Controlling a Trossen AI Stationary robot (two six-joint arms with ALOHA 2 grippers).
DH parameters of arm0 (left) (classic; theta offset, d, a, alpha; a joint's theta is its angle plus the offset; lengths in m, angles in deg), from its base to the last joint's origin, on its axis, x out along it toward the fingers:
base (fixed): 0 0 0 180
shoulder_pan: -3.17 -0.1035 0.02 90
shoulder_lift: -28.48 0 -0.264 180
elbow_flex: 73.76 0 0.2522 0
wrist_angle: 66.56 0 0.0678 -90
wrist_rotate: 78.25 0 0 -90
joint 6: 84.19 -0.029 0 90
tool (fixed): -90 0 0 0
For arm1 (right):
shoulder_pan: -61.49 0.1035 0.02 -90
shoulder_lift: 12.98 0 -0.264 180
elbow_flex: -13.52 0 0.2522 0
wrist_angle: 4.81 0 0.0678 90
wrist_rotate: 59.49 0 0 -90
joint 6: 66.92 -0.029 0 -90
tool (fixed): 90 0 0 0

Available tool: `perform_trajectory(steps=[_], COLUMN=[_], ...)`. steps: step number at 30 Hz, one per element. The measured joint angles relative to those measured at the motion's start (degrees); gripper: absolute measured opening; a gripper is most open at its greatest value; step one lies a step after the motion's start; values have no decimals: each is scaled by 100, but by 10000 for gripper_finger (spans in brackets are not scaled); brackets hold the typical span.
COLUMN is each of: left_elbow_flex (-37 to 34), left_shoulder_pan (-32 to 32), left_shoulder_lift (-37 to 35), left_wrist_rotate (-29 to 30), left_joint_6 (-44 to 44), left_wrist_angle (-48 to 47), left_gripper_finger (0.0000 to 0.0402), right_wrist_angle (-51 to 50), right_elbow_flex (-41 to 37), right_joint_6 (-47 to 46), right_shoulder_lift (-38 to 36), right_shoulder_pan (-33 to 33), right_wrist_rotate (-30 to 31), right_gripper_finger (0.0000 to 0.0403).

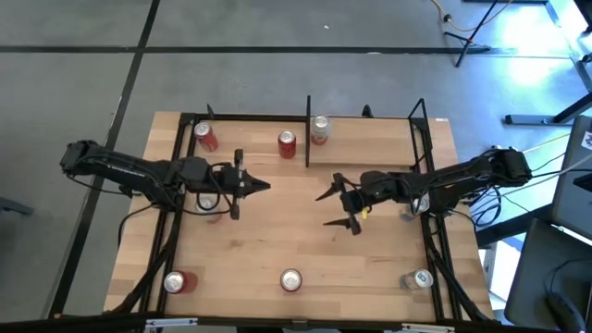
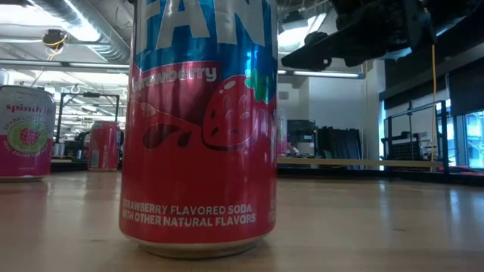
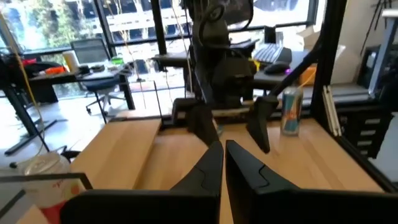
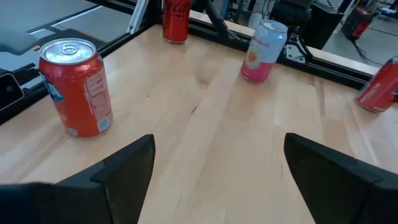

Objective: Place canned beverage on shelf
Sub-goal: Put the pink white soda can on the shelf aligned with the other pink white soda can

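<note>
- Two grippers face each other over the middle of the table (image 1: 277, 231), well apart and holding nothing.
- Left gripper (image 1: 264, 186) has its fingers pressed together to a point; in the left wrist view the two dark fingers (image 3: 208, 168) meet with barely a slit between them.
- Right gripper (image 1: 331, 208) is spread wide, one finger reaching toward the shelf and the other toward the near edge; the right wrist view shows bare wood between the fingers (image 4: 124, 165).
- Straight ahead of the right gripper lie three cans near the left side: a red can (image 4: 76, 87), a pink-and-white can (image 4: 261, 51) and a dark red cola can (image 4: 175, 20).
- Behind the right arm, a silver-blue can (image 3: 291, 111) stands by the black frame.
- Across the near edge stand three more cans: a red one (image 1: 178, 281) to the left, the strawberry soda can (image 1: 290, 279) in the middle, a silvery one (image 1: 418, 278) to the right.
- Farthest out is the shelf (image 1: 370, 123), along the table's far side, with a dark divider (image 1: 307, 129) at its left end. Two red cans (image 1: 204, 136) (image 1: 287, 143) stand left of the divider, and a pale can (image 1: 319, 129) just to its right.
</note>
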Motion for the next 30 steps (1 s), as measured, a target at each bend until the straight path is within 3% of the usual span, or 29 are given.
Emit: perform_trajectory(steps=[5,20,30], left_elbow_flex=[382,747,742], left_shoulder_pan=[-177,-727,-726], left_shoulder_lift=[0,44,-69], left_wrist_rotate=[-1,324,302], left_joint_6=[61,325,166], left_wrist_angle=[-1030,-2281,-2066], left_gripper_finger=[31,247,280], right_wrist_angle=[-28,-181,-281], right_elbow_flex=[0,0,0], right_joint_6=[-4,149,151], right_shoulder_lift=[0,0,2], right_shoulder_pan=[0,0,-4], right_wrist_rotate=[1,-155,-150], right_gripper_finger=[339,340,340])
